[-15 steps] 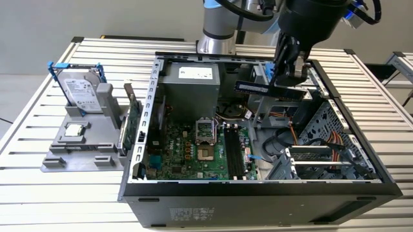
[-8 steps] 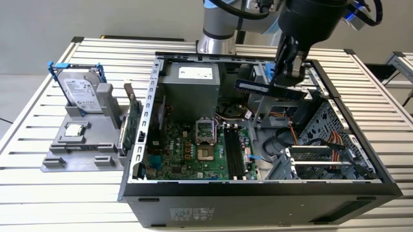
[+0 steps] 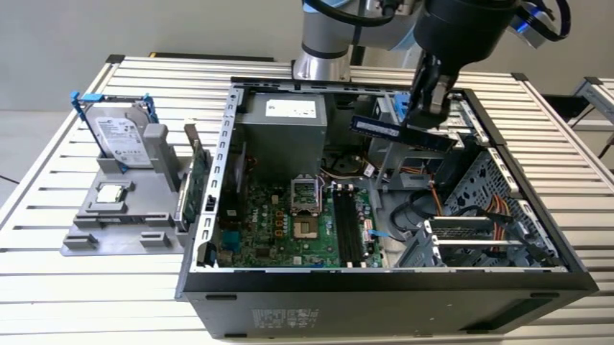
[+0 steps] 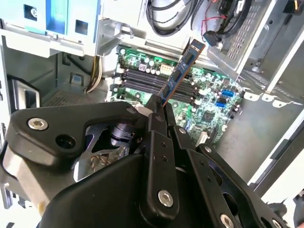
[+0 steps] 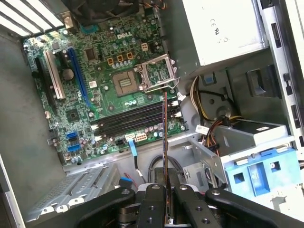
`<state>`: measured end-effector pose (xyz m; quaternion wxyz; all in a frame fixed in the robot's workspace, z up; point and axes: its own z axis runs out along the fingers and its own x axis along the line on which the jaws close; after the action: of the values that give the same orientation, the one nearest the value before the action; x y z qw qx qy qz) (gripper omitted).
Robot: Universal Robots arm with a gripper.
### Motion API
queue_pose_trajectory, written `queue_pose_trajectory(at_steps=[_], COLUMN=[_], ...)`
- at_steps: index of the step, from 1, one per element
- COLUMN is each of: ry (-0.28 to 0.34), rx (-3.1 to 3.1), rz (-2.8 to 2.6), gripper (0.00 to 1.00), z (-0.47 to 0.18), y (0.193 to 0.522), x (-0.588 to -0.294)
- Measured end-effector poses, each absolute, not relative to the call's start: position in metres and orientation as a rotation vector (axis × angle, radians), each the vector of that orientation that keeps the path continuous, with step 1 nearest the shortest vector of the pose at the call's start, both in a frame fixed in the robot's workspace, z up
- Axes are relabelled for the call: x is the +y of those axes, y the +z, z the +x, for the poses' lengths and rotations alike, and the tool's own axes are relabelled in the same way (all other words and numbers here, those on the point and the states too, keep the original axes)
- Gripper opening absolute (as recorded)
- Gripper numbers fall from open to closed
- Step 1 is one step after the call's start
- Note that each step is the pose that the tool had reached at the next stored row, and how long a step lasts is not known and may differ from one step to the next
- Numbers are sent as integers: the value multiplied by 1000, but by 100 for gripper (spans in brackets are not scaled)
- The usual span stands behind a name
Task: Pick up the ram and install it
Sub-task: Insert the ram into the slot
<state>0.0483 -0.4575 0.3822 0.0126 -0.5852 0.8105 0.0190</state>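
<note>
The ram (image 3: 401, 134), a thin dark blue stick with dark chips, hangs in the air above the open computer case (image 3: 384, 280). My gripper (image 3: 427, 109) is shut near its middle. In the second wrist view the ram (image 4: 183, 71) juts out from the black fingers (image 4: 153, 110) over the motherboard. The first wrist view has the ram (image 5: 165, 137) edge-on, clamped in the gripper (image 5: 167, 192). It hovers above the black memory slots (image 5: 133, 121), which lie beside the open processor socket (image 5: 156, 73). Those slots (image 3: 347, 226) sit well below the ram.
On the exterior view's left, a grey holder (image 3: 120, 230) carries a hard drive (image 3: 123, 136) and a small silver processor chip (image 3: 111, 192). A green expansion card (image 3: 197, 183) stands at the holder's side. Inside the case are the power supply (image 3: 287, 115), cables (image 3: 451, 208) and a drive cage (image 3: 489, 187).
</note>
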Motion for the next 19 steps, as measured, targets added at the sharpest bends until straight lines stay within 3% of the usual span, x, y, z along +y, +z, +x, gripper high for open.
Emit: queue_pose_trajectory(at_steps=[19], ry=[56], rx=[2651], rz=[-1633], gripper=[0], z=[48], y=[382], x=[-458])
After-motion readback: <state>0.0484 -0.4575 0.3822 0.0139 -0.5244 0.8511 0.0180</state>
